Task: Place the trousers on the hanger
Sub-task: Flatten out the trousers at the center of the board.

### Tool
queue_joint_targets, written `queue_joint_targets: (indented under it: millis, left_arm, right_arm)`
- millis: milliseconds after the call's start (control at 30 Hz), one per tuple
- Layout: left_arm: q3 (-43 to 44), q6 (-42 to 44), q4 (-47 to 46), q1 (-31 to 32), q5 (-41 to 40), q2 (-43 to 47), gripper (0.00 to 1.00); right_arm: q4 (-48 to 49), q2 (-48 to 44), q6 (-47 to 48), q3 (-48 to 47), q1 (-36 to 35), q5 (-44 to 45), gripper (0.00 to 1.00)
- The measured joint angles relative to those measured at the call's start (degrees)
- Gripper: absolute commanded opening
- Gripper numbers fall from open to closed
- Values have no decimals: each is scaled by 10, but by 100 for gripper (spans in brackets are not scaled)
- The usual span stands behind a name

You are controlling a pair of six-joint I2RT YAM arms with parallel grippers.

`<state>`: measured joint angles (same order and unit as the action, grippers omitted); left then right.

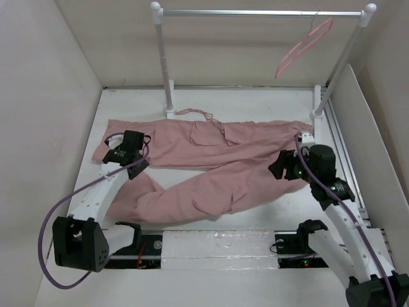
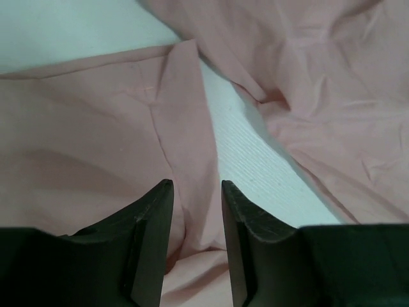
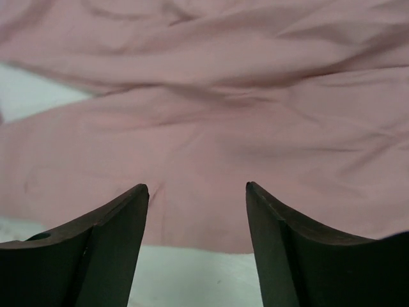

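Observation:
The dusty-pink trousers (image 1: pixel 211 167) lie flat on the white table (image 1: pixel 268 214), waist to the right and both legs running left. The pink hanger (image 1: pixel 305 46) hangs tilted from the rail at the upper right, far from both arms. My left gripper (image 1: pixel 135 160) is low over the legs' left end. In the left wrist view its jaws (image 2: pixel 197 185) stand narrowly apart astride a fold of the trousers (image 2: pixel 83 141), not pinching it. My right gripper (image 1: pixel 281 167) hovers at the waist end, jaws (image 3: pixel 197 187) wide open over the near hem of the trousers (image 3: pixel 223 115).
A white-and-metal garment rail (image 1: pixel 262 12) spans the back, its posts (image 1: pixel 167 83) standing on the table behind the trousers. White walls enclose the left, back and right sides. A thin drawstring (image 1: pixel 203 115) trails behind the middle of the trousers.

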<state>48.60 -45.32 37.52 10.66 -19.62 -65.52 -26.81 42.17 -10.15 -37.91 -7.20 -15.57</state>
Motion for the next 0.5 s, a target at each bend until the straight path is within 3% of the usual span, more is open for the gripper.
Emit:
queue_joint_targets:
  millis: [233, 433, 500]
  left_arm:
    - [-51, -1, -43, -78, 22, -55, 33]
    - [-65, 22, -71, -82, 43, -121, 37]
    - [-65, 27, -83, -82, 45, -130, 31]
  right_arm:
    - [-40, -17, 44, 36, -110, -31, 69]
    - [-46, -28, 74, 36, -142, -44, 70]
    - [-45, -23, 76, 36, -157, -47, 70]
